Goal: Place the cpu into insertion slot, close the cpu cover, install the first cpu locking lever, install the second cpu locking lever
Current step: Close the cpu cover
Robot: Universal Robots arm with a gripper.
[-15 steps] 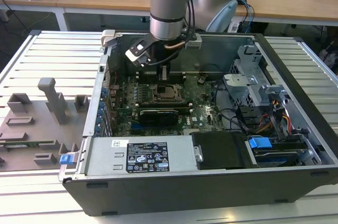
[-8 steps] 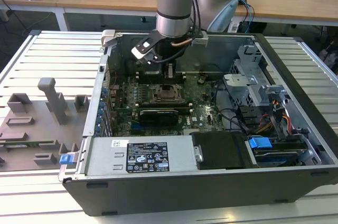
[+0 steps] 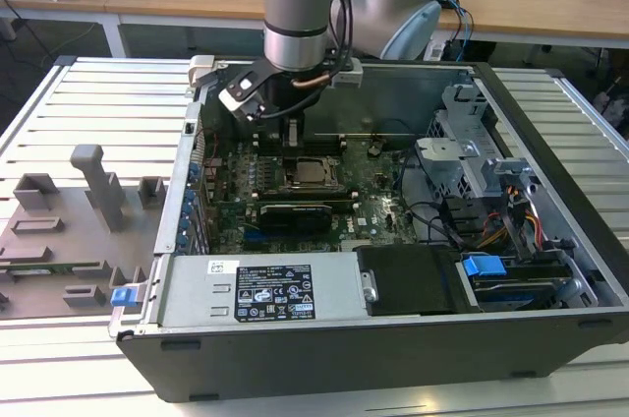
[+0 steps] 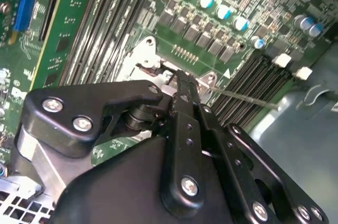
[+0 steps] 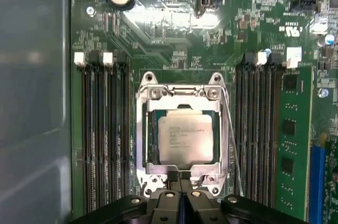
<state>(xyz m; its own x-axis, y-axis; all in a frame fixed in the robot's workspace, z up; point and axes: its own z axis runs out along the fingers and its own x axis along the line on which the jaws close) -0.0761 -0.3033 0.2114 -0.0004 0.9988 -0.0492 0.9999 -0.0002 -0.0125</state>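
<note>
Hiding one edge of the cpu cover (image 5: 143, 139), the pincer (image 5: 179, 175) sits closed — cpu (image 5: 185, 138) framed within

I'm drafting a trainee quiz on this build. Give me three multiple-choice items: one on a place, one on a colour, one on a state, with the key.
1. Where is the cpu? A in the insertion slot; B on the case floor; C outside the case.
2. What colour is the circuit board? A red; B green; C white.
3. How is the cpu cover? A standing upright; B removed; C lying flat around the cpu.
Key: 1 A, the slot's rim surrounds it; 2 B, green shows between the parts; 3 C, its frame lies flat round the chip.
</note>
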